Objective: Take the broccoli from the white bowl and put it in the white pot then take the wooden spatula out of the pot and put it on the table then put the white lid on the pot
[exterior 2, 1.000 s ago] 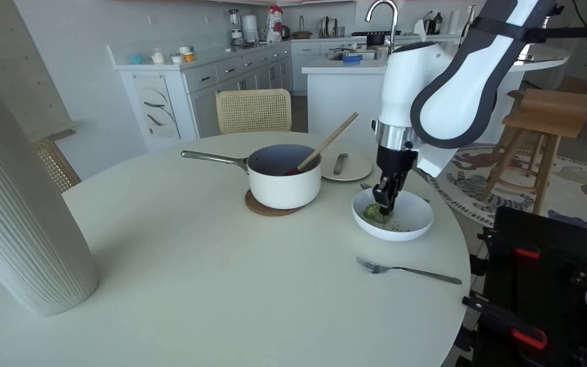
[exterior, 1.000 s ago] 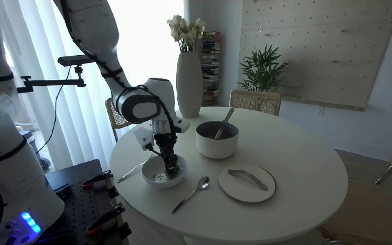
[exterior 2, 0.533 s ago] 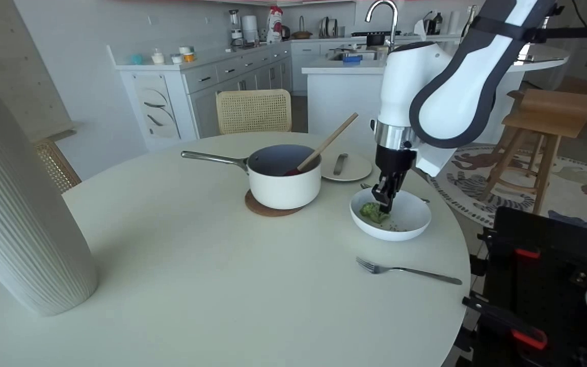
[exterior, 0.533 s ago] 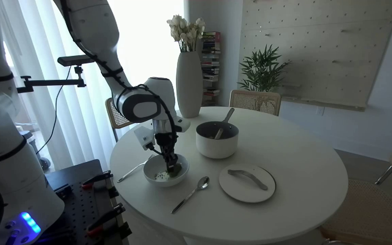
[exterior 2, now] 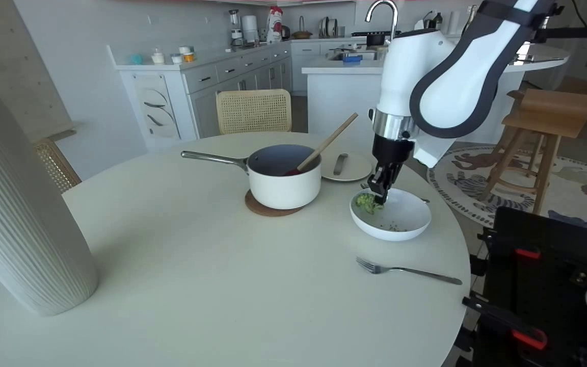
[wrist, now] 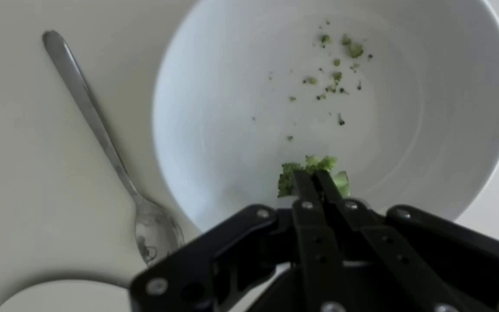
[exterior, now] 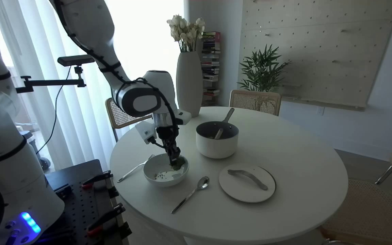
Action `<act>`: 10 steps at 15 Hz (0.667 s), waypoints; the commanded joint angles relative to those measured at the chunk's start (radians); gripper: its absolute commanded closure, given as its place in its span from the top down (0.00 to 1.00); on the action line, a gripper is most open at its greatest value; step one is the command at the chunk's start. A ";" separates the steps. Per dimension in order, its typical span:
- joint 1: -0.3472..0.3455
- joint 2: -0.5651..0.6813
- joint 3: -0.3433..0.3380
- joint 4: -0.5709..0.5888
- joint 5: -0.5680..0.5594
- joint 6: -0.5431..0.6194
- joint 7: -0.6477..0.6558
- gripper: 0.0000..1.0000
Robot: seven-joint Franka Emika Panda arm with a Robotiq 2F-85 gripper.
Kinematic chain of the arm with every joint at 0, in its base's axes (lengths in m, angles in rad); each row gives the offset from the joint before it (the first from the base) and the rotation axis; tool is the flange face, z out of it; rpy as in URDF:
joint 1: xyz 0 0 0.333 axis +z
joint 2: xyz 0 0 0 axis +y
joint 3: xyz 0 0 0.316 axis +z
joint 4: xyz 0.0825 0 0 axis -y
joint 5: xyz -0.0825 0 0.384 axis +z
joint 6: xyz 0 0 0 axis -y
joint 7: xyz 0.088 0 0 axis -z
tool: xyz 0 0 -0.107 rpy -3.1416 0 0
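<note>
– where to look for the broccoli (exterior 2: 366, 202)?
– within the rim of the bowl (exterior 2: 411, 211), toward the side nearer the pot (exterior 2: 283, 191); cannot say whether touching the bottom.
– how to call the gripper (wrist: 311, 178), loose or clenched?
– clenched on the broccoli. in the wrist view, can see fingertips (wrist: 303, 190) close together with green edges around them, and crumbs (wrist: 337, 76) scattered over the bowl's bottom; in both exterior views, a green clump at the fingertips.
– how to make out the spatula (exterior 2: 329, 139)?
– in an exterior view, leaning out over the pot's rim, red at the lower end. in an exterior view, foreshortened to a stretch of handle (exterior: 219, 133).
– any mat (exterior 2: 258, 205) to report?
– yes, brown, under the pot, only in an exterior view.
– where to find the spoon (exterior: 203, 183)?
– on the table (exterior: 301, 170), between the bowl and the lid (exterior: 240, 190), whole in an exterior view. behind the bowl, down to two ends, in an exterior view.
– and how to see the lid?
– broad and round in both exterior views; in the wrist view, just an edge.
</note>
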 commanded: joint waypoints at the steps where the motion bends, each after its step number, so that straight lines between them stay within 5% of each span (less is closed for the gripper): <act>1: -0.003 -0.113 0.013 -0.027 -0.005 -0.053 0.013 0.01; 10: -0.026 -0.351 0.052 0.024 0.005 -0.203 0.011 0.01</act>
